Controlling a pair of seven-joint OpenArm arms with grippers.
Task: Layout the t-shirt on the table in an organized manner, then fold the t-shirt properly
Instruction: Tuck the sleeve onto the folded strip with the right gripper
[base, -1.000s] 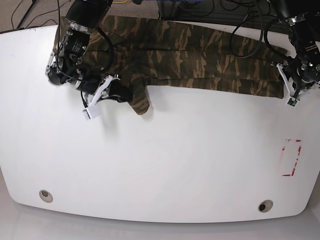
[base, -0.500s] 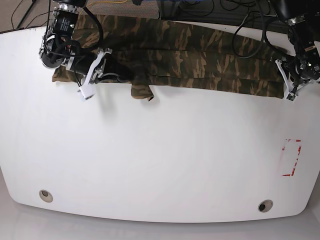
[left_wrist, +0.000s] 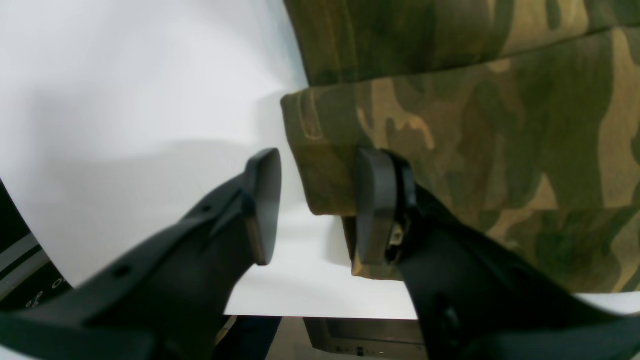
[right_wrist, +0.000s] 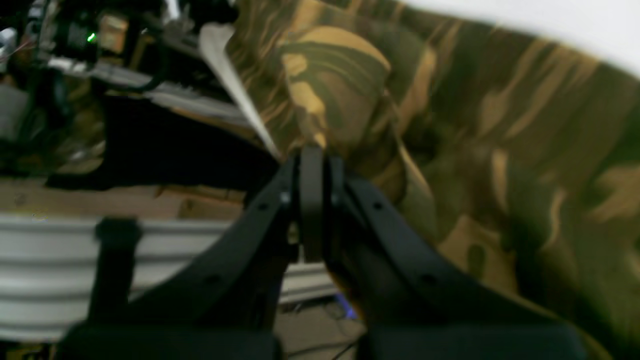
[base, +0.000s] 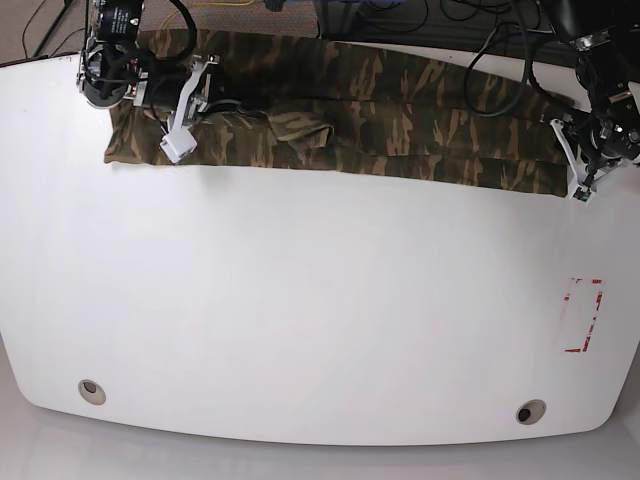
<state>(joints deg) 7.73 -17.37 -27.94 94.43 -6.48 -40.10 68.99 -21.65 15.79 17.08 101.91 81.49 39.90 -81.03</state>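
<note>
T-shirt lies folded into a long band along the far edge of the desk, running nearly side to side. Left tool sits at the band's end by the desk edge, jaws parted around a folded cloth corner, not pinching it. Right tool at the opposite end, jaws clenched together against the cloth; whether fabric is pinched, cannot tell.

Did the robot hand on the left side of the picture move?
Yes. The right gripper went up the base view, away from the grommet hole, toward the table's far edge, pulling the t-shirt flap along.
</note>
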